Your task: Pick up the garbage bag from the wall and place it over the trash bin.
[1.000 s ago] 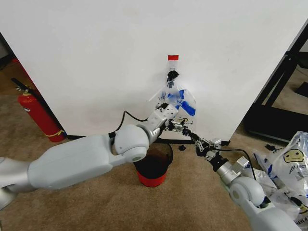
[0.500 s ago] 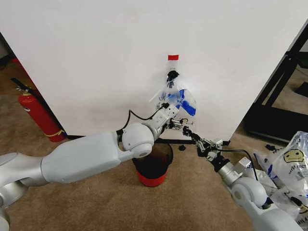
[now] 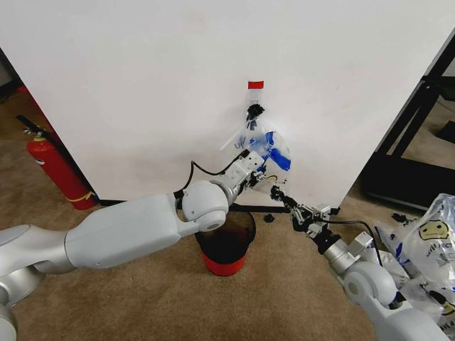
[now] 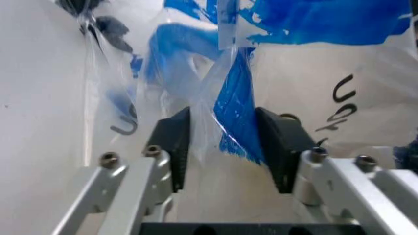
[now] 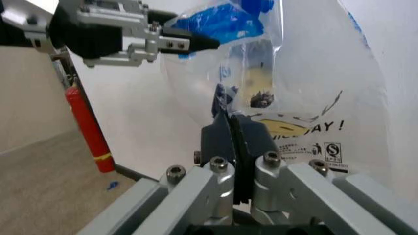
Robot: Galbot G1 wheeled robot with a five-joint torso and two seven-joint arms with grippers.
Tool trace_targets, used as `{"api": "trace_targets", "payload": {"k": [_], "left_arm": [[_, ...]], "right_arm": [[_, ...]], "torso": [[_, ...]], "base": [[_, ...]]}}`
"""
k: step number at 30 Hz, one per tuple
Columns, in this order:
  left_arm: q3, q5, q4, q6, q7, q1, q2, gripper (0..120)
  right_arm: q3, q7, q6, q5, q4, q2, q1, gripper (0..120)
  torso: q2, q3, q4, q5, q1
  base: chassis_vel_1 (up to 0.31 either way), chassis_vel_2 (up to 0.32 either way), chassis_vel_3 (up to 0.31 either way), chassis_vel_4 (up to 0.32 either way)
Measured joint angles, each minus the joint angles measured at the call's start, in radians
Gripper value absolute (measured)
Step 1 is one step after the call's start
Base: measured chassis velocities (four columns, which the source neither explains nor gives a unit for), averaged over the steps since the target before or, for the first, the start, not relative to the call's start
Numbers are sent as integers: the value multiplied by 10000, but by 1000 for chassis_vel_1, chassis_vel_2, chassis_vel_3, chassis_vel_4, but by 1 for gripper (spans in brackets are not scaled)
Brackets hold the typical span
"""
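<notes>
the wall [image 3: 142, 85] stands ahead of me, a big plain white panel with a black strip along its base where it meets the brown carpet [image 3: 128, 298]. near the panel's lower left corner a red fire extinguisher [image 3: 53, 167] stands on the carpet, and at the right edge of the floor lies a heap of smiley bags [image 3: 434, 245]. just in front of the panel's base sits the trash bin [image 3: 226, 245], round black mesh with a red base, partly behind my left forearm.

the garbage bag [image 3: 264, 153] hangs flat against the panel from a black hook [image 3: 254, 111], right under a small red tape mark [image 3: 255, 84]; it is thin, whitish and crinkled, with blue print.

my left gripper [image 4: 222, 147] reaches up over the bin to the lower left part of the bag. its two black pads [image 4: 175, 142] stand apart, with a fold of blue-printed plastic hanging between them; i can't tell if either pad touches the plastic.

my right gripper [image 5: 230, 134] comes in from the lower right, at the bag's bottom edge. its dark fingers [image 5: 251, 137] are pressed together, pinching a thin edge of the bag's film between them. in my right wrist view the bag rises above those fingers, showing part of the yellow smiley face [image 5: 271, 100] and black lettering, with my left gripper off to the side, close to the blue print
</notes>
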Motion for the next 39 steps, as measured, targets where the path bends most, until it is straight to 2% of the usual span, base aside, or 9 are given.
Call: {"api": "trace_targets", "payload": {"k": [3, 9, 16, 23, 31, 33, 36, 37, 39], "left_arm": [[-1, 18, 19, -24, 6, 52, 3, 27], [-191, 59, -33, -273, -41, 145, 25, 1], [-655, 58, -345, -304, -332, 457, 172, 0], [-1422, 295, -906, -219, -589, 1393, 236, 0], [-1585, 672, -1025, -299, -657, 1918, 268, 0], [-1604, 846, -1027, -344, -696, 2077, 223, 0], [-1604, 941, -1030, -379, -714, 2149, 210, 0], [-1603, 1213, -1040, -459, -725, 2266, 215, 0], [-1603, 1314, -1039, -489, -727, 2297, 222, 0]], "right_arm": [[-2, 0, -13, 25, 1, 1, 14, 0], [-3, 4, -6, 25, -49, 16, -3, 0], [10, 62, 20, -49, -3, 82, -68, 0], [75, 327, -7, -637, 356, 249, -211, 0], [570, 873, -399, -1165, 1048, 147, -599, 22], [1029, 1073, -653, -1564, 1587, 34, -960, 34], [1245, 1209, -904, -1755, 2024, -54, -1212, 39], [1649, 1362, -1435, -2217, 3003, -285, -1669, 51], [1781, 1380, -1567, -2424, 3262, -391, -1798, 52]], "torso": [[0, 0, 1, 0, 0], [0, 0, 0, 0, 0], [0, 0, 0, 0, 0], [0, -1, 0, -1, 0], [0, -1, 2, 2, 0], [0, -1, 0, 1, 0], [0, -1, -3, 2, 0], [1, -1, -1, 0, -1], [2, -1, -1, -6, -1]], "base": [[0, 0, 0, 0], [0, 0, 0, 0], [0, 0, 0, 0], [0, 0, 0, 0], [0, 0, 0, 0], [0, 0, 0, 0], [0, 0, 0, 0], [0, 0, 0, 0], [0, 0, 0, 0]]}}
